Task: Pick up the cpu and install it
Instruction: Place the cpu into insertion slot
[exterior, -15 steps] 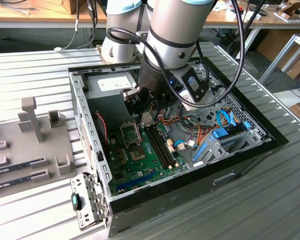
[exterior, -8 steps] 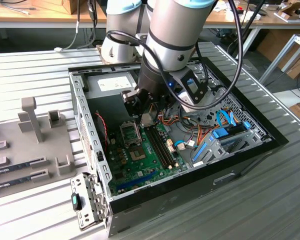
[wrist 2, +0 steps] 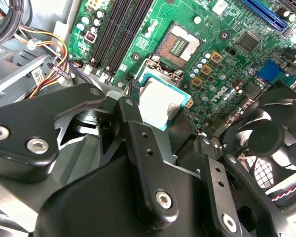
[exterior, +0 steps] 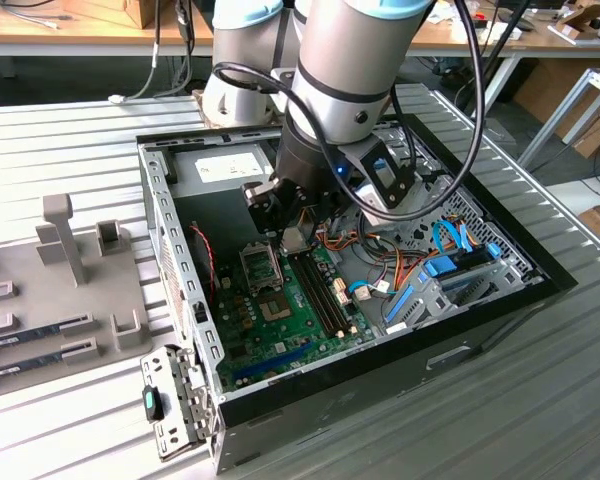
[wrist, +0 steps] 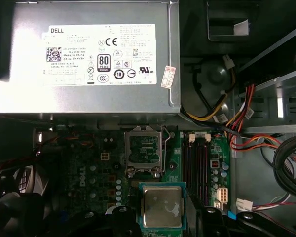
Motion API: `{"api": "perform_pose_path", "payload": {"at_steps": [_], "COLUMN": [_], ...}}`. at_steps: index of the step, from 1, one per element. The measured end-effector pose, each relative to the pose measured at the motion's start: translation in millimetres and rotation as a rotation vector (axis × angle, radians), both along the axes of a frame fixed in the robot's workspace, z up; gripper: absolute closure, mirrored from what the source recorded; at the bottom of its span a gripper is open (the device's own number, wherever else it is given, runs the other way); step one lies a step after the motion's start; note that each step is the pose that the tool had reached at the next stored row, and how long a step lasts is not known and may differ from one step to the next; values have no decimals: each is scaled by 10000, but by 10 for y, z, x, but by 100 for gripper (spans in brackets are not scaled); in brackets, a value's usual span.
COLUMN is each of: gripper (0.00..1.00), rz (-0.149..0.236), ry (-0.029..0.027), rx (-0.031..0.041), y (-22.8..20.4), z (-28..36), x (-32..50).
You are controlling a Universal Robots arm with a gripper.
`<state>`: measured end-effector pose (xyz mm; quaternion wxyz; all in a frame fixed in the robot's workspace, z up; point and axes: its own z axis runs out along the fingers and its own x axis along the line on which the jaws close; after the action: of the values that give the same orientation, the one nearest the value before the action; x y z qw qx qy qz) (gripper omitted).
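Exterior view: the claw (exterior: 294,236) hung inside the open case (exterior: 160,205), clamped on the cpu (exterior: 296,242), empty socket (exterior: 259,264) at roughly 8 o'clock from it. Second wrist view: fingers (wrist 2: 138,128) pinched the chip's edges. First wrist view: chip just beside the socket, so mid-carry I'd say; seating it calls for squaring up first.
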<state>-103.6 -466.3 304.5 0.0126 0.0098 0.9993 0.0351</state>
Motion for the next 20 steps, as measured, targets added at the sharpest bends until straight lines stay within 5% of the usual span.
{"api": "perform_pose_path", "payload": {"at_steps": [20], "gripper": [53], "rz": [0], "ry": [0], "rx": [0], "y": [-1], "z": [-40], "x": [0]}}
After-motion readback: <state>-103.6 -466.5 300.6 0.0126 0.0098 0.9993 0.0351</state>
